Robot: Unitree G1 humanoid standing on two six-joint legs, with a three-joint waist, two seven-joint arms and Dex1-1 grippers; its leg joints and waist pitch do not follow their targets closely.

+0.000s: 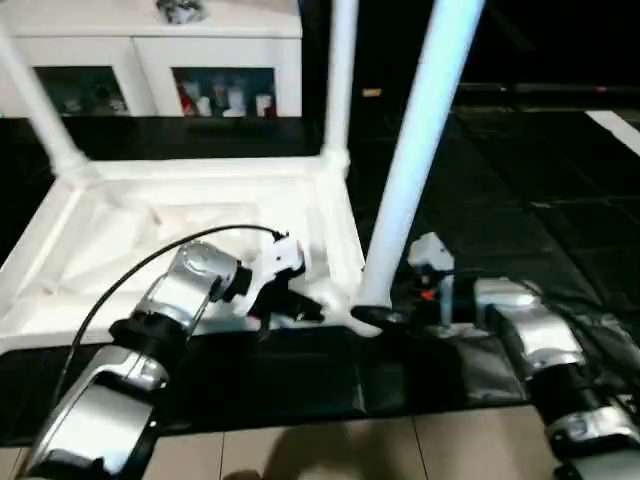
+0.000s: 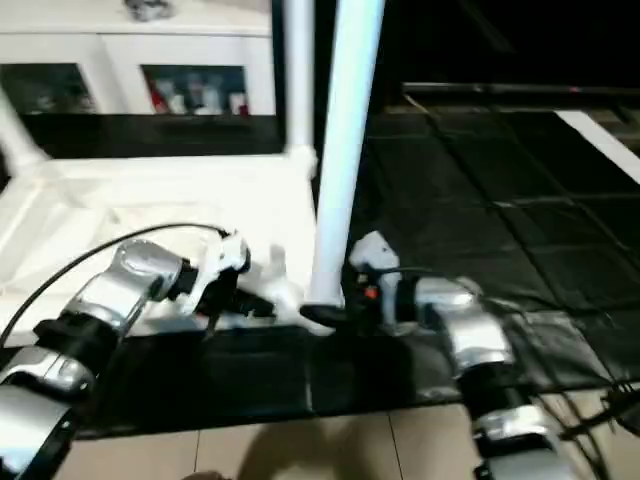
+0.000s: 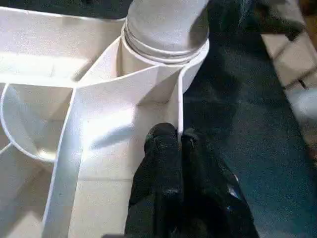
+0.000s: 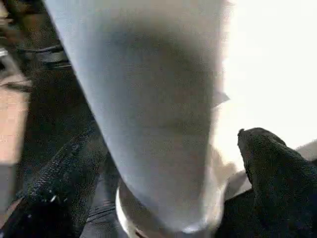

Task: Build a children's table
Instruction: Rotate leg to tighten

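The white table top (image 1: 130, 230) lies upside down on a black mat, ribbed underside up. Two white legs stand in its far sockets, one on the left (image 1: 35, 95) and one on the right (image 1: 340, 70). A third leg (image 1: 420, 140) rises from the near right corner socket (image 3: 163, 54), leaning rightward in the head views. My right gripper (image 1: 378, 318) is shut on this leg's base, a black finger (image 4: 54, 188) on each side. My left gripper (image 1: 310, 312) is shut on the top's thin rim wall (image 3: 179, 99), just beside that socket.
A white cabinet (image 1: 150, 60) with glass doors stands behind the table top. The black mat (image 1: 520, 200) stretches away to the right. Tan floor tiles (image 1: 330, 450) run along the front edge. A black cable (image 1: 130, 270) arcs over my left forearm.
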